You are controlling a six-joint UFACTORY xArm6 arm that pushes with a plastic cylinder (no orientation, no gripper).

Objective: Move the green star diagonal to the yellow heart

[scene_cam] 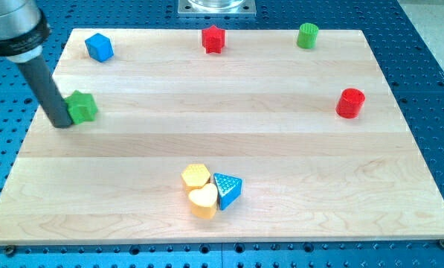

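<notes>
My tip (60, 123) is a plain dark rod end with no pincer to release or clench; it grasps nothing and rests on the board, touching the green star (82, 107), which sits just at its 2 o'clock. No brand, label or writing can be read on any item.

The board (281, 149) is pale wood in lengthwise planks with visible grain, lying on a blue perforated table (422, 89). A grey metal plate (217, 7) shows at the view's top edge.

The blocks look like matte plastic. The green star lies near the board's left edge, at 10 o'clock from board centre. The yellow heart (203, 201) lies at 6 o'clock, close to the bottom edge, touching a yellow hexagon (196, 176) at its 12 o'clock and a blue triangle (227, 189) at its 2 o'clock (both neighbours show a dotted top face). Star and heart are well apart.

Along the top edge stand a blue cube (99, 46), a red star (214, 39) and a green cylinder (307, 35). A red cylinder (350, 103) stands near the right edge at 3 o'clock.

The middle of the board between the star and the heart cluster carries no block.
</notes>
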